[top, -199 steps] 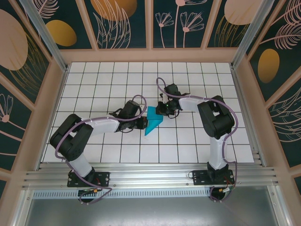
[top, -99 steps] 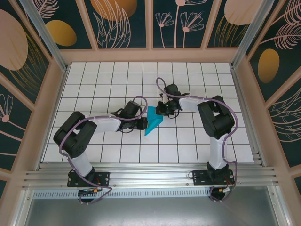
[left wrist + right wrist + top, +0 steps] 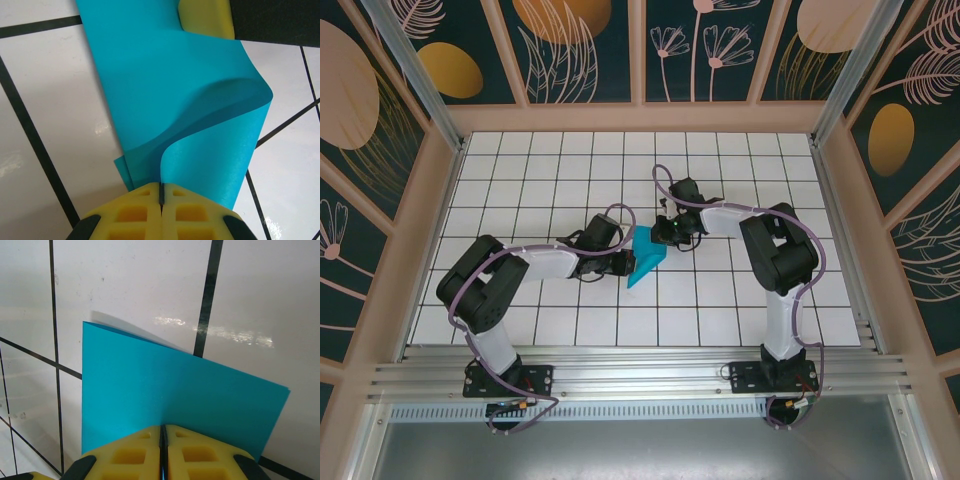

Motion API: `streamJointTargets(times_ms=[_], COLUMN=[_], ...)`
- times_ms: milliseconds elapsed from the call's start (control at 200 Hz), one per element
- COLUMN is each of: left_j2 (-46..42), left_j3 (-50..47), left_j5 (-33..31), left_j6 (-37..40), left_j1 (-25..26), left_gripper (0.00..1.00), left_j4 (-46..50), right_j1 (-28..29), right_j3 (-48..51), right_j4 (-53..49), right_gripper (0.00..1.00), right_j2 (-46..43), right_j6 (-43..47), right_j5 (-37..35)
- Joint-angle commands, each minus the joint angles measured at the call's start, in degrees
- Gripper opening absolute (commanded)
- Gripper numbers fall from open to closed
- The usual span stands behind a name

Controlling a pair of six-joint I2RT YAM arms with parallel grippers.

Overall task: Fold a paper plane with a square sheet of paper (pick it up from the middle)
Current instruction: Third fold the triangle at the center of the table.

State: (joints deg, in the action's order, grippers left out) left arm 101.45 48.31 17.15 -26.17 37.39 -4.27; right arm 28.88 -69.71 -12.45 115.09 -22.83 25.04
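The thin teal-blue sheet of paper [image 3: 646, 262] lay partly folded on the white grid table [image 3: 720, 300], between the 2 arms. The left gripper [image 3: 161, 192] pinched its curled flap tightly; the right gripper [image 3: 162, 432] was still partly open at the opposite edge. Only early folds seemed done; most of the folding was left.

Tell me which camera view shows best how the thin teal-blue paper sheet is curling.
The left wrist view: the thin teal-blue paper sheet bends up into the shut left gripper. The right wrist view shows a flat face; the top view, a small shape.
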Motion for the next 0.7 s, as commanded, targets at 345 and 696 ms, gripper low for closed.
streamJointTargets(times_ms=[345, 696], left_j2=[2.15, 2.47], left_j3=[0.04, -2.25], left_j5=[-0.32, -2.02], left_j6=[2.22, 2.71], left_j1=[-0.47, -0.47], left_gripper=[0.01, 0.0], left_j4=[-0.31, -0.01], right_j1=[1.35, 0.58], right_j3=[2.17, 3.01], right_j4=[-1.97, 0.76], right_gripper=[0.12, 0.14], right_j2=[4.04, -3.79], right_j6=[-0.37, -3.15], right_j5=[-2.44, -2.37])
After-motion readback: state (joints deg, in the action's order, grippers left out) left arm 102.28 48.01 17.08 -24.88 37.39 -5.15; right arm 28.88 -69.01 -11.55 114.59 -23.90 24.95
